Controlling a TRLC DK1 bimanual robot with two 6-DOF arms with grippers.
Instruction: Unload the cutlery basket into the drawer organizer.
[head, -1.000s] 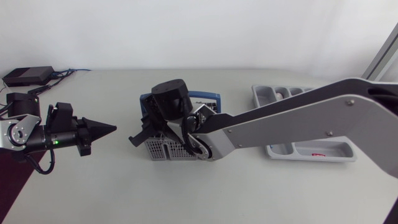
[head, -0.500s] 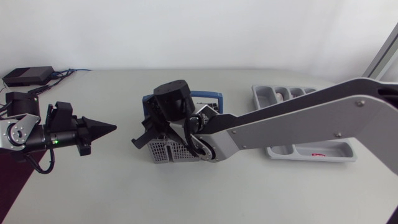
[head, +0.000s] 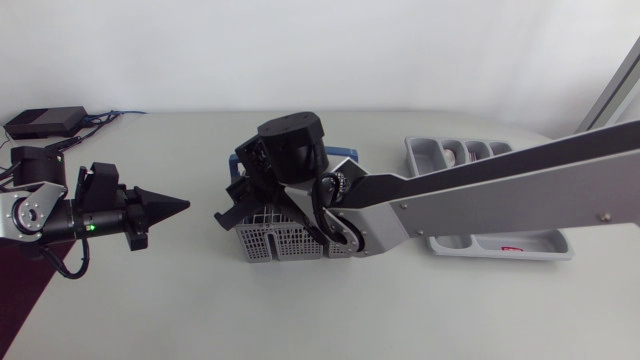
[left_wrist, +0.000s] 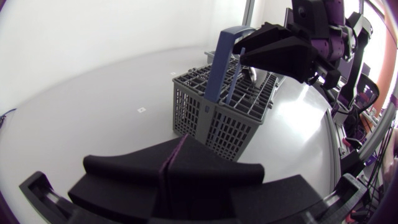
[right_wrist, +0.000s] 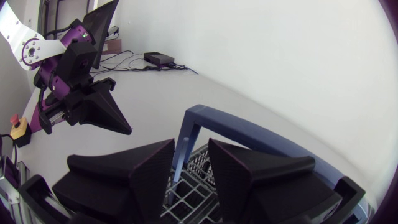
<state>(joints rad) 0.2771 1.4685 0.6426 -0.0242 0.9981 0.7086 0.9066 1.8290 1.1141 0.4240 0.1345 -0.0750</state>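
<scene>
The grey cutlery basket with a blue handle stands mid-table. My right arm comes in from the right, and its gripper hangs over the basket's left end, open. In the right wrist view the fingers stand apart, and the blue handle shows through the gap just ahead. My left gripper is shut and empty, pointing at the basket from the left. In the left wrist view the basket holds a thin bluish utensil under my right gripper. The grey drawer organizer lies at the right.
A black box with cables sits at the table's back left corner. The right arm's long link crosses above the organizer. Bare tabletop lies between my left gripper and the basket, and along the front edge.
My right gripper has opened from shut, and its wrist has lifted a little over the basket. The left arm has not moved.
</scene>
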